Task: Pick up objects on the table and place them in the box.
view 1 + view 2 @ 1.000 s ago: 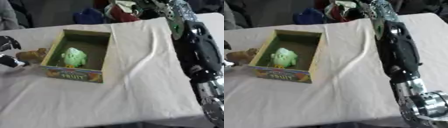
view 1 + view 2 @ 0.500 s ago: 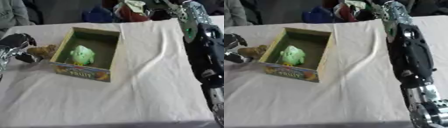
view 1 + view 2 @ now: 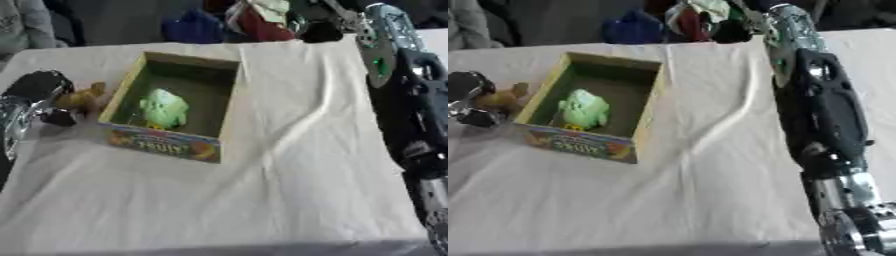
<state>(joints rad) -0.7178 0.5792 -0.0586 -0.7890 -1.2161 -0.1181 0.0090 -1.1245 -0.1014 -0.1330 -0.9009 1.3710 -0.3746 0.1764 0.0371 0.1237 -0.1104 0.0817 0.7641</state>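
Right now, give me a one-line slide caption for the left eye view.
Left hand closes on a brown toy beside the fruit box, green toy already inside.

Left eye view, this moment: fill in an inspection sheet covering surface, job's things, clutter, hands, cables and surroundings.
Surface: table under a wrinkled white cloth, one long crease right of the box.
Job's things: open cardboard box with a printed fruit label on its front; pale green toy lying inside; small brown toy on the cloth just outside the box's left wall.
Clutter: nothing seen on the cloth.
Hands: left hand at the brown toy, fingers curled around it; right hand reaches toward the far edge, fingers not readable.
Cables: nothing seen.
Surroundings: blue, red and pale items piled beyond the far edge.
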